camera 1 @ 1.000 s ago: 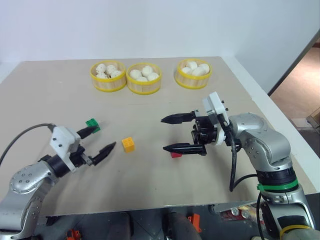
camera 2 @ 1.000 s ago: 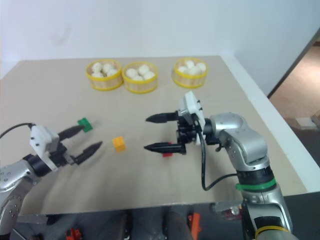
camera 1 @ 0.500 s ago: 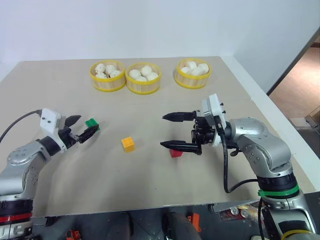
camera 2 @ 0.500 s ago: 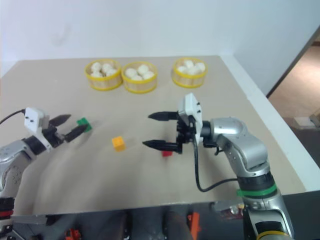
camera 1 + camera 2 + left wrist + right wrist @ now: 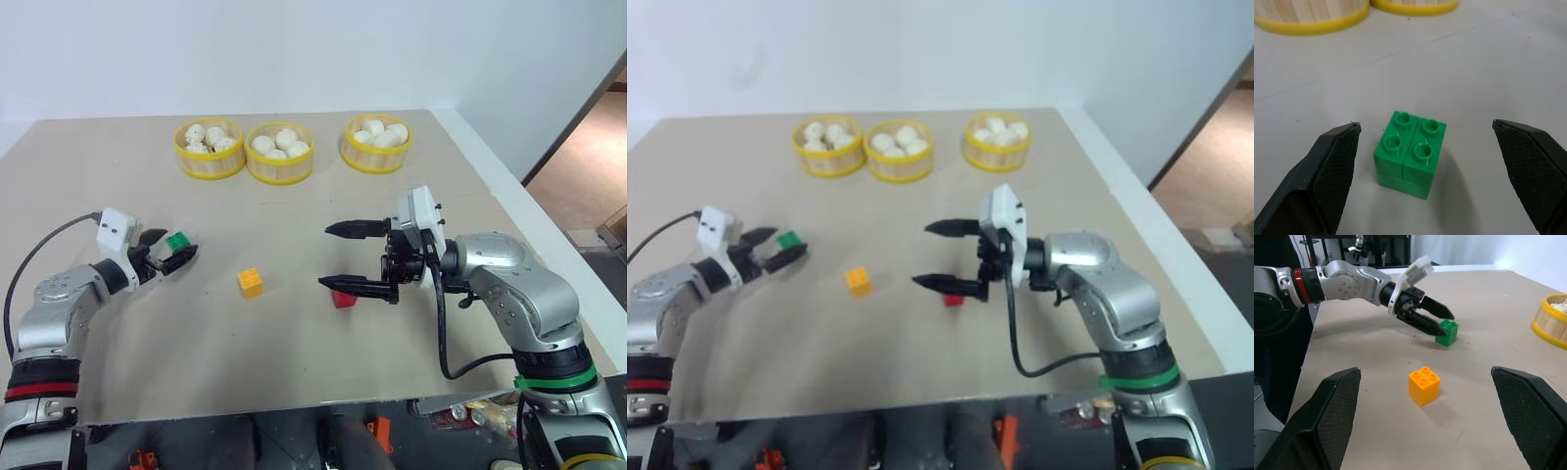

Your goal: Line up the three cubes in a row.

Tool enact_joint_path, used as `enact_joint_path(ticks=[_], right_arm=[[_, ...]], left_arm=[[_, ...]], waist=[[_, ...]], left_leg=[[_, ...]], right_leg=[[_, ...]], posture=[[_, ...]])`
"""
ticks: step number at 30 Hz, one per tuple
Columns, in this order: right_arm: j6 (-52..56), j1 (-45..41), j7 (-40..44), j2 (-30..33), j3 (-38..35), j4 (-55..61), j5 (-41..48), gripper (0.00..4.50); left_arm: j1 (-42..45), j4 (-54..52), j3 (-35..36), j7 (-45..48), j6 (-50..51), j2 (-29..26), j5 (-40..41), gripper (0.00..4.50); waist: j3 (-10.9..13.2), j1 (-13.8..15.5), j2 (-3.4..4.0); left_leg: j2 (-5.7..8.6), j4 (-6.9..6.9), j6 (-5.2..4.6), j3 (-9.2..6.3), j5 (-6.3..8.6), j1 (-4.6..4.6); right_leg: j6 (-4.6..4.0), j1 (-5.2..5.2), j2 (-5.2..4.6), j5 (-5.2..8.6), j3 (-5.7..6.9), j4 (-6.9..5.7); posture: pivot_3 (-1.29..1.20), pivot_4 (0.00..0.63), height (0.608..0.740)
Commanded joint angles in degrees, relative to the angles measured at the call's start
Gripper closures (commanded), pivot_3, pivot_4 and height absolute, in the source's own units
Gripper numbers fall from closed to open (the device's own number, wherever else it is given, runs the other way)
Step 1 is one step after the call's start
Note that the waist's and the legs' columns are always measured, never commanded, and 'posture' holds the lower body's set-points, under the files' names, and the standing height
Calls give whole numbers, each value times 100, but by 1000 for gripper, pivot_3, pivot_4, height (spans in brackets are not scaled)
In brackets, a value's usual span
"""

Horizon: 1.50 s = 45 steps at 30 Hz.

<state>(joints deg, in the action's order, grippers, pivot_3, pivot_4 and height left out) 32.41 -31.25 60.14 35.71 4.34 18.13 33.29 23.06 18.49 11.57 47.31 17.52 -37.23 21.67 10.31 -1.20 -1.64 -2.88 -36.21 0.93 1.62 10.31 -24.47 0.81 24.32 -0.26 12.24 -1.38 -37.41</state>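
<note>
The green cube (image 5: 1409,154) sits on the table at the left, between the two fingers of my left gripper (image 5: 176,245), which is open with a gap on either side of it. The yellow-orange cube (image 5: 251,282) stands alone near the middle. The red cube (image 5: 343,299) lies to its right, partly covered by the lower finger of my right gripper (image 5: 325,257). That gripper hovers open above the table, points left and holds nothing. The right wrist view looks past the yellow-orange cube (image 5: 1424,386) to the green cube (image 5: 1447,332) and the left gripper (image 5: 1444,323).
Three round yellow baskets of white buns (image 5: 210,168) (image 5: 282,174) (image 5: 376,162) stand in a row at the back of the table. The table's right edge (image 5: 549,235) runs close to my right arm. A cable trails from each wrist.
My left gripper has moved forward and to the left, from beside the yellow-orange cube up to the green cube, and now straddles it. The right gripper has stayed in place, still open.
</note>
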Motion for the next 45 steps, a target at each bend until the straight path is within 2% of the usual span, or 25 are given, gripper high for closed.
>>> enact_joint_path(ticks=[1,5,8,15,20,24,32,38,45], right_arm=[[-68,15,-43,55,-127,208,29,56],[-96,23,-63,71,-110,199,0,56],[-105,25,-74,71,-99,194,-10,0],[-67,37,-80,67,-81,241,23,0],[-68,26,-56,86,-80,238,19,0],[-73,20,-31,94,-77,236,17,0],[-101,42,0,119,-90,245,22,0],[-103,66,7,120,-76,266,33,0],[-102,64,-11,128,-77,266,12,0]], left_arm=[[250,245,-43,147,-269,-125,-181,0],[446,690,-263,409,-514,-169,-451,0],[659,1063,-299,441,-718,-144,-569,790],[945,1661,-445,836,-988,-137,-753,3161],[1006,1772,-459,1043,-1030,-185,-799,3157],[872,1451,-434,1175,-922,-231,-729,3157],[178,-869,-446,1353,61,-337,-249,3157],[160,-2440,-637,1167,1021,-231,215,3157],[89,-3624,-1054,857,1819,-17,644,3157]], waist=[[0,1,0],[0,0,-1],[0,0,-1],[-1,1,-1],[-1,1,-1],[-1,0,-1],[0,1,-1],[0,1,-1],[0,-1,-1]], left_leg=[[0,0,0,0,0,0],[1,0,0,0,0,0],[1,0,0,0,0,-1],[1,-2,0,0,0,-5],[1,-3,0,-1,0,-5],[1,-3,0,-1,0,-5],[-1,-4,0,-2,0,-10],[1,-10,0,-1,0,-12],[1,-10,0,-3,0,-10]], right_leg=[[0,0,0,0,0,0],[2,0,0,-1,0,0],[7,1,0,-4,0,0],[12,3,0,-7,2,0],[14,3,0,-8,2,0],[14,3,0,-8,2,0],[12,7,-1,-7,2,0],[14,5,-2,-8,-3,0],[18,5,4,-10,-4,0]], posture=[[0,150,740],[0,150,740],[0,150,740],[0,150,740],[0,150,740],[0,150,740],[0,150,740],[0,150,740],[0,150,740]])
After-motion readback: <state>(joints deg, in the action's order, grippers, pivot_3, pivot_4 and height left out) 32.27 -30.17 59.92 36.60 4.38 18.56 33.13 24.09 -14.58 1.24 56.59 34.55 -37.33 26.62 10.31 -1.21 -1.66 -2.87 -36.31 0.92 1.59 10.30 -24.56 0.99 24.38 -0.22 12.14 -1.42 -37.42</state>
